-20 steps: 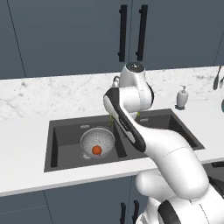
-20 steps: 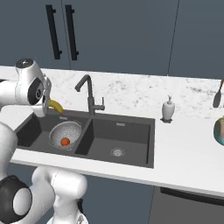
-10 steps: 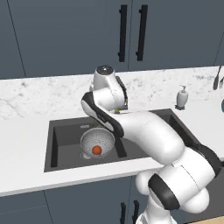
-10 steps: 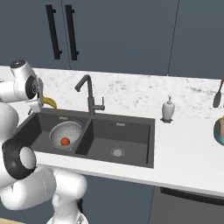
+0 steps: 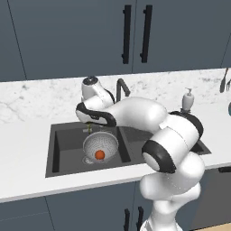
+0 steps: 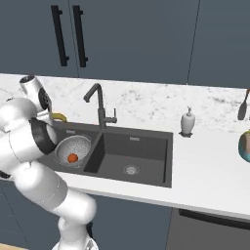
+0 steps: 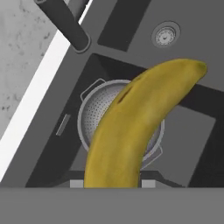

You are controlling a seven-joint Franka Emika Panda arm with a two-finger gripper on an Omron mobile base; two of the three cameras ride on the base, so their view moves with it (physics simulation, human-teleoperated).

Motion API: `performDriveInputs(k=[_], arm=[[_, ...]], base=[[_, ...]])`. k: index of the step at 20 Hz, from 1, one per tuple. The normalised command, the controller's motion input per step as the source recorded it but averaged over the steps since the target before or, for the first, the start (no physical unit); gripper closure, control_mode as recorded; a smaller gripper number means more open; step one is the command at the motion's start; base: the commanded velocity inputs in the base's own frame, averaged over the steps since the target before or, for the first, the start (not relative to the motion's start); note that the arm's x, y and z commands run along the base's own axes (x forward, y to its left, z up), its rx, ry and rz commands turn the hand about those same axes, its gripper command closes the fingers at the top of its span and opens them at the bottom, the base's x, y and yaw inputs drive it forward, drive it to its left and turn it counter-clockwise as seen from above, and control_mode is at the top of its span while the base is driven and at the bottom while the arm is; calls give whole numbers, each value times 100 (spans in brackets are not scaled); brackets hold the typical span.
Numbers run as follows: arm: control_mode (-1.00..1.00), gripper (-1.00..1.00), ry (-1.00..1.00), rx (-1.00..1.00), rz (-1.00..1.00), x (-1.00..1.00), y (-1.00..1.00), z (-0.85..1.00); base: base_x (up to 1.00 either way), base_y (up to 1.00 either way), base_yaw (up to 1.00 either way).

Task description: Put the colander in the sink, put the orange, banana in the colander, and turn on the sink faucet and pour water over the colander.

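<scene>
The colander [image 5: 103, 143] sits in the left basin of the sink [image 5: 63, 144], and the orange [image 5: 99, 154] lies inside it. My gripper [image 5: 89, 128] hangs just above the colander's back rim, shut on the banana [image 7: 135, 127]. In the hand view the banana runs lengthwise over the colander [image 7: 92, 114] and hides the orange. From the right base view the banana [image 6: 58, 116] shows as a yellow tip behind my arm, above the colander [image 6: 73, 146] with the orange [image 6: 72, 157]. The sink faucet [image 6: 98, 102] stands behind the divider, its spout [image 7: 65, 22] close to my hand.
A white soap dispenser [image 6: 187, 121] stands on the counter to the right of the sink. The right basin [image 6: 134, 156] holds just its drain [image 6: 130, 170]. A teal bowl [image 6: 244, 146] and a hanging utensil [image 6: 242, 105] are at the far right.
My arm has swung left with the banana, from near the faucet to above the colander in the left basin. The orange and colander have not moved.
</scene>
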Motion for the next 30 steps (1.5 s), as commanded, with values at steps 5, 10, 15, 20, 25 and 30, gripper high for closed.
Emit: performDriveInputs(k=[5,10,15,20,25,30], arm=[[-100,100,0,0,5,46,0,-45],[-100,100,-2,0,1,5,-3,-60],[-100,100,-6,0,0,0,-13,-68],[-100,100,-1,0,0,13,-3,-65],[-100,100,0,0,0,35,0,-64],[-100,100,0,-2,0,37,0,-61]], base=[[0,0,0],[0,0,0],[0,0,0],[0,0,0],[0,0,0],[0,0,0]])
